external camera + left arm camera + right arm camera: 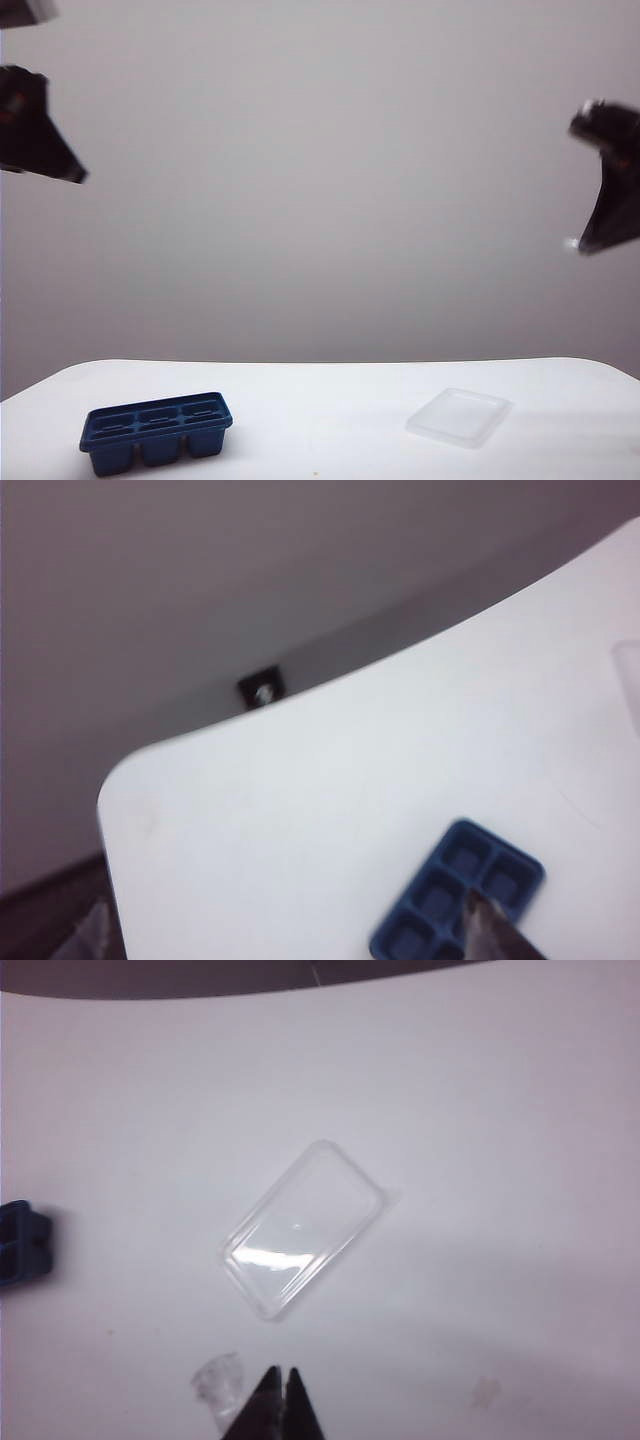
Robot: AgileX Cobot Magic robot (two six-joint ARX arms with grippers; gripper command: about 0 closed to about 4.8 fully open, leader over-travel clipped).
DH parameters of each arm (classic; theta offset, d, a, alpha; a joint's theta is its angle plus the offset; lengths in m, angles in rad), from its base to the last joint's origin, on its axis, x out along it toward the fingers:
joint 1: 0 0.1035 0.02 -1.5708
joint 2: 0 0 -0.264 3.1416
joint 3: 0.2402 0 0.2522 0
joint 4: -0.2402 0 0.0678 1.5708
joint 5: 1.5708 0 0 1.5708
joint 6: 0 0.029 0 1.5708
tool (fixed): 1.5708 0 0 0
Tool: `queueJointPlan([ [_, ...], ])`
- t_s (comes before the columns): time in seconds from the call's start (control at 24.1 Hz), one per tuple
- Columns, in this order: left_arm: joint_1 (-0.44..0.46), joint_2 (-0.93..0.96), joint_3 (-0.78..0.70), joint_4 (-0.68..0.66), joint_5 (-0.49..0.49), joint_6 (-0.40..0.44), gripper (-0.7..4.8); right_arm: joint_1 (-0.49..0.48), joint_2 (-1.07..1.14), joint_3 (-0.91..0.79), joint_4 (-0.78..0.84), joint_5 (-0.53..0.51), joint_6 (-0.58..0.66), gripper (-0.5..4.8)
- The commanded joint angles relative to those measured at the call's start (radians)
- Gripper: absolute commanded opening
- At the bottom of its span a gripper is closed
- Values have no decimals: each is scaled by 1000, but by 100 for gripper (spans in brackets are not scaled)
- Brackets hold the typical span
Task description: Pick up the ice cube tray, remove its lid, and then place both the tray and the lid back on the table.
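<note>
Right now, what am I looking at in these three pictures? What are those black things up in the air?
They are the two arms of a robot. Each ends in a pinching tool. One picture comes from a camera facing the white table. It shows the left tool and the right tool raised high, holding nothing. The other two pictures come from cameras on the robot's wrists, looking down. On the table stands a dark blue ice cube tray with six square holes. Its clear lid lies apart, flat on the table. In the wrist pictures the left tool is open wide and the right tool is pinched shut.
</note>
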Motion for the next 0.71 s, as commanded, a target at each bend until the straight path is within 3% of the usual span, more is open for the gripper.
queueJointPlan([
  [0.04,0,-198,3,-49,-10,-69,429,0,-166,0,-35,11,11,-6],
  [0.12,0,-296,3,-59,-42,-100,429,-2,-256,0,-23,43,30,-5],
  [0.25,0,-509,0,-173,-233,-132,421,-3,-484,-5,23,148,30,-6],
  [0.29,0,-540,-3,-195,-238,-137,411,-3,-520,-11,35,161,30,-5],
  [0.37,0,-637,-45,-223,-252,-167,336,-2,-672,-77,90,198,33,-6],
  [0.46,0,-697,-90,-216,-278,-172,319,-1,-790,-166,148,199,35,-6],
  [0.54,0,-740,-112,-200,-328,-242,293,-2,-879,-256,179,212,57,-6],
  [0.62,0,-770,-118,-208,-416,-363,273,-2,-977,-373,192,225,141,-6],
  [0.71,-1,-778,-120,-213,-417,-369,272,-1,-1040,-449,214,238,200,-6],
])
